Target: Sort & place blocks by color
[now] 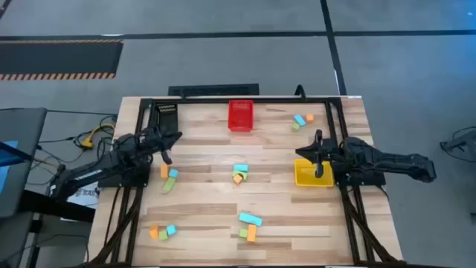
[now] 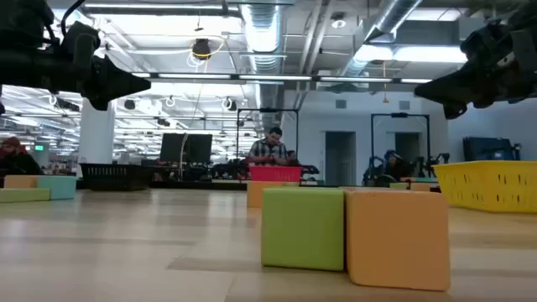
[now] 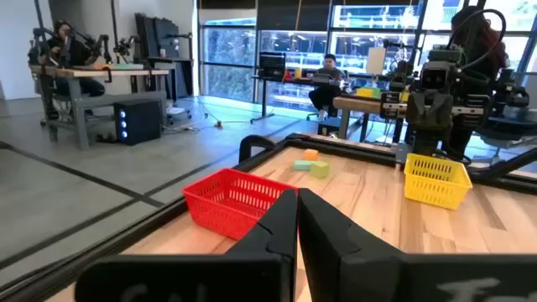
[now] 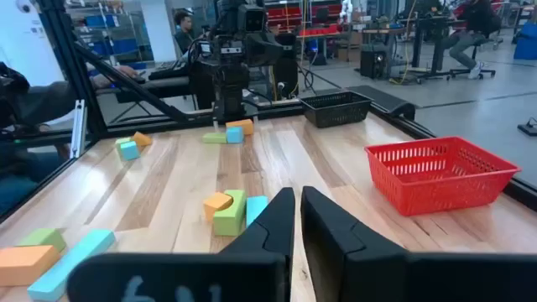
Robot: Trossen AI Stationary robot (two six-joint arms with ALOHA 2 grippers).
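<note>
Small orange, light blue and light green blocks lie on the wooden table in several groups: at the middle (image 1: pixel 239 173), centre left (image 1: pixel 169 177), near left (image 1: pixel 161 232), near middle (image 1: pixel 249 223) and far right (image 1: pixel 301 119). My left gripper (image 1: pixel 175 138) hovers shut over the table's left side, holding nothing, and its fingers (image 3: pixel 298 220) meet in the left wrist view. My right gripper (image 1: pixel 300 151) hovers slightly open beside the yellow bin (image 1: pixel 312 174), also holding nothing, and its fingers (image 4: pixel 296 220) point level toward the middle blocks (image 4: pixel 231 210). Up close in the low view stand a green block (image 2: pixel 302 228) and an orange block (image 2: pixel 396 238).
A red bin (image 1: pixel 239 115) stands at the far middle and a black bin (image 1: pixel 165 115) at the far left. The yellow bin sits at the right, under the right arm. A dark frame rail runs around the table's edges. People sit at desks in the room beyond.
</note>
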